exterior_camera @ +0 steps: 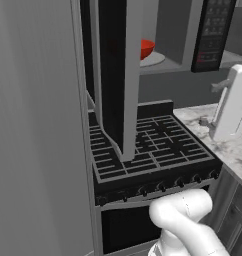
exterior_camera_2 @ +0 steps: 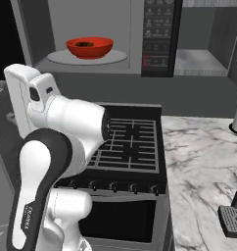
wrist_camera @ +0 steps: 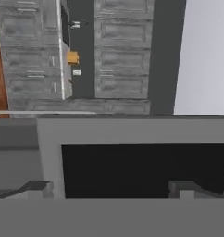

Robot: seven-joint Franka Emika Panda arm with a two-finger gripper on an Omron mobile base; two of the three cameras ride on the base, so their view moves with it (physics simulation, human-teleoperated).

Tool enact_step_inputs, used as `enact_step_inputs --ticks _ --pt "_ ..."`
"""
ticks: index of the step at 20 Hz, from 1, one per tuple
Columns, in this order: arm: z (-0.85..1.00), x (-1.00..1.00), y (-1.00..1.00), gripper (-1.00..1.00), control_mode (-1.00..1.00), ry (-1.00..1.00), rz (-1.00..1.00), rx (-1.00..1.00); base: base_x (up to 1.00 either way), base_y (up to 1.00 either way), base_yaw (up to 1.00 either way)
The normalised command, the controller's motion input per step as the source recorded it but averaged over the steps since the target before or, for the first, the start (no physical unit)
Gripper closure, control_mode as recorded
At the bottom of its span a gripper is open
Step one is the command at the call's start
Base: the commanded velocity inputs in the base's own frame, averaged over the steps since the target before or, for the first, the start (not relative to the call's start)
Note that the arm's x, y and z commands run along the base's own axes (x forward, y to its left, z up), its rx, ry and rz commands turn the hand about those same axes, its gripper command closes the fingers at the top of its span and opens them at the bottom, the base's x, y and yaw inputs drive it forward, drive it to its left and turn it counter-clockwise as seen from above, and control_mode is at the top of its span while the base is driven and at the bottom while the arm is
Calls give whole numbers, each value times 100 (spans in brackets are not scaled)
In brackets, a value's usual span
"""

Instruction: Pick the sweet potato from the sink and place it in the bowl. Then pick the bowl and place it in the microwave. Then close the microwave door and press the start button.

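— Since your hand camera looks along the two small dark finger tips of the gripper (wrist_camera: 111,187), what sits between them?

— Nothing. They stand well apart and released, and just beyond them you face the wide dark tinted-glass microwave door (wrist_camera: 141,169) with its grey frame edge.

— Where is the load from there?

— Past that door, inside. From your right base camera the wide round glossy red bowl (exterior_camera_2: 89,47) rests on the pale round plate in the light grey cavity of the large black boxy microwave (exterior_camera_2: 135,34), with a dark lump in it that I take for the small sweet potato (exterior_camera_2: 84,44). The narrow dark keypad strip (exterior_camera_2: 156,37) stands to the right of the bowl. The black grated stove (exterior_camera_2: 130,144) lies below.

— So which step are you on?

— I judge the door closing. It hangs swung out, edge-on in your left base camera. You should next lay the fingers on its outer face and sweep it towards the cavity, then reach for the start button.
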Motion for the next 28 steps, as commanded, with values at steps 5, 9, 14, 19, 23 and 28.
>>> enact_step_inputs --ticks 5,9,14,19,23,28 --pt "7 -100 36 -100 -100 -5 7 -5 0 0 0" --pt "5 -100 11 -100 -100 -6 5 -2 0 0 0" --pt "1 -91 44 -100 -100 -6 0 -9 0 0 0" --pt "0 -74 98 -100 -100 -6 -1 -23 0 0 0" --pt "-1 -28 100 -100 -100 -2 -16 -23 0 0 0" --pt "-3 64 100 -100 -100 -1 -44 -24 0 0 0"
